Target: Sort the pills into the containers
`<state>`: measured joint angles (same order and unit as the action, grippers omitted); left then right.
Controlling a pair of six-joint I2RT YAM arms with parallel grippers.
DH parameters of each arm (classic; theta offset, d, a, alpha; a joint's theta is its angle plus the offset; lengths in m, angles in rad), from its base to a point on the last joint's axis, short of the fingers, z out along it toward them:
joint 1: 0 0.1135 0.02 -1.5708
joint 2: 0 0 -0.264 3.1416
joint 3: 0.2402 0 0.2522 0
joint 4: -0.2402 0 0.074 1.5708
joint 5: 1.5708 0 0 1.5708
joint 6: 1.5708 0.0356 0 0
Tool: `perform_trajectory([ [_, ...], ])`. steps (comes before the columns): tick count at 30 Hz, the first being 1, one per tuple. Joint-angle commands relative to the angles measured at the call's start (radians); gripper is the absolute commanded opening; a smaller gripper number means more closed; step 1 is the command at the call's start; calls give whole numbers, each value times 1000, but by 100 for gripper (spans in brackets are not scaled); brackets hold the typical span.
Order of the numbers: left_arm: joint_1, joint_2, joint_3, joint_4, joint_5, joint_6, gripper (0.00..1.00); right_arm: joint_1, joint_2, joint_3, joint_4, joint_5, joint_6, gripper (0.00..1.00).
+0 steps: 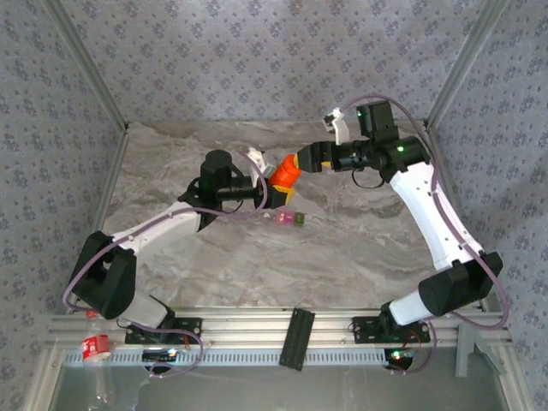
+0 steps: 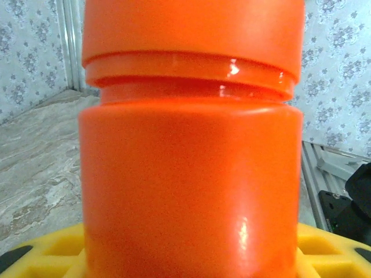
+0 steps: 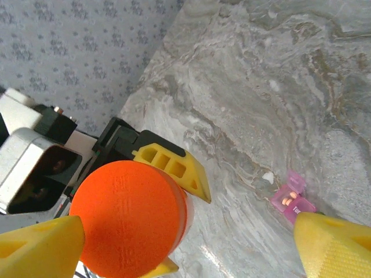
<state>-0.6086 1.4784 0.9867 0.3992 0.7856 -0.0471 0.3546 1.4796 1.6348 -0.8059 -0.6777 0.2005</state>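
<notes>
Right wrist: cap [image 3: 127, 217] sits face-on and is on the bottle. Right hand [image 3: 188, 246] is spread wide around it and grips nothing. One finger [image 3: 40, 249] is just beside the cap rim, the other is well off, so the cap is off-centre in the jaws.

Left hand [image 1: 276, 184] clamps the bottle [image 2: 191, 174] by its body. It's off the tabletop [image 1: 360, 248], tilted, with the cap toward the right hand.

Containers [image 1: 291, 219] lie on the tabletop just on the near side of the bottle, almost under it. The pink one [image 3: 293, 200] is open and looks to hold a couple of pills.

Step, my read: uncapping.
- Centre the cap between the right fingers before closing.
- Grip the cap rim only, clear of the left hand's fingers just behind the cap.
- Twist about the bottle axis, no side load, or the bottle will rotate in the left grip.
- Raise the cap end before the cap comes free, or the pills may spill.

Pose: right arm reaches in from the far right of the bottle, wrist slanted downward, hand pointing along the cap axis. Left arm stretches in from the near left, forearm low, hand at the bottle's body.
</notes>
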Motion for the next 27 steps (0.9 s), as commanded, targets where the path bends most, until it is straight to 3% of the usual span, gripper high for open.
perform_trajectory([
  [1, 4, 5, 36, 0, 55, -15, 0, 37, 19, 48, -60, -4, -70, 94],
  [10, 4, 9, 41, -5, 55, -13, 0, 57, 40, 49, -58, -3, -65, 85],
  [17, 4, 12, 46, -10, 55, -11, 0, 58, 45, 42, -53, -30, -55, 59],
  [20, 4, 12, 46, -11, 41, -8, 0, 62, 42, 25, -30, -37, -26, 54],
  [27, -39, -23, -9, 40, -219, 73, 0, 81, 54, -58, 72, 82, 206, 50],
])
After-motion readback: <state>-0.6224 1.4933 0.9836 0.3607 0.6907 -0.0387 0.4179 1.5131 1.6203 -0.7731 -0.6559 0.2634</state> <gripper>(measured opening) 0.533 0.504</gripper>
